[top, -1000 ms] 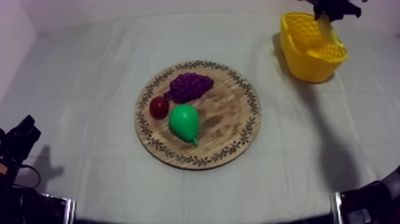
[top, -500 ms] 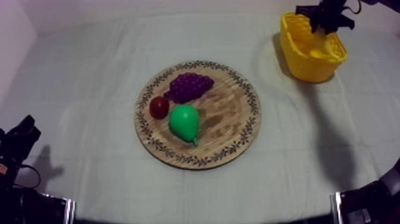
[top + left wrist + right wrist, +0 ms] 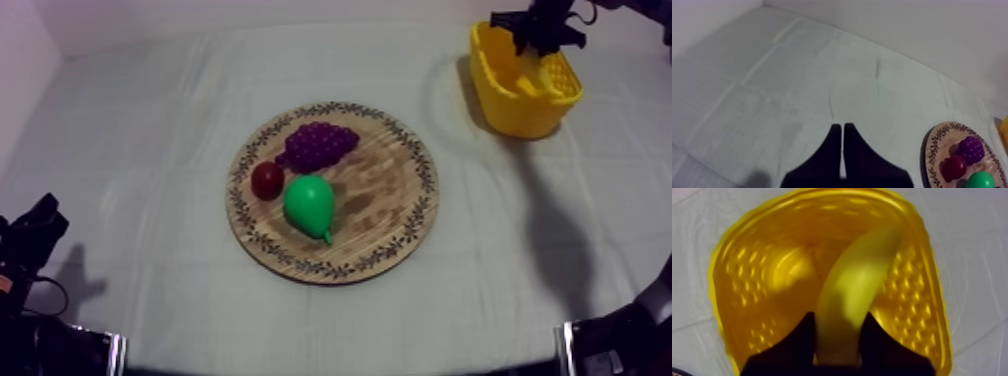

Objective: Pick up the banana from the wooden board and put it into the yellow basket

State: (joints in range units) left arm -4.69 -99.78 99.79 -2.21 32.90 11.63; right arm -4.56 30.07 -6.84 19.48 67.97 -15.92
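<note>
The yellow basket (image 3: 512, 100) stands at the table's far right. My right gripper (image 3: 538, 28) hangs over its opening. In the right wrist view that gripper (image 3: 839, 335) is shut on the banana (image 3: 857, 283), whose curved free end reaches down inside the basket (image 3: 762, 273). The round wooden board (image 3: 385, 205) lies mid-table with a bunch of grapes (image 3: 318, 143), a small red fruit (image 3: 267, 180) and a green pear (image 3: 309, 204) on it. My left gripper (image 3: 840, 134) is shut on nothing, low over bare cloth at the near left, well away from the board (image 3: 937, 150).
The left arm (image 3: 30, 240) rests at the near left edge, and part of the right arm (image 3: 620, 340) shows at the near right. Grey-white cloth lies open between the board and the basket. A pale wall rises behind the table.
The right gripper has carried the banana lower and slightly left, down into the basket's opening. The basket stands as it did. The left arm and the board's fruit have not moved.
</note>
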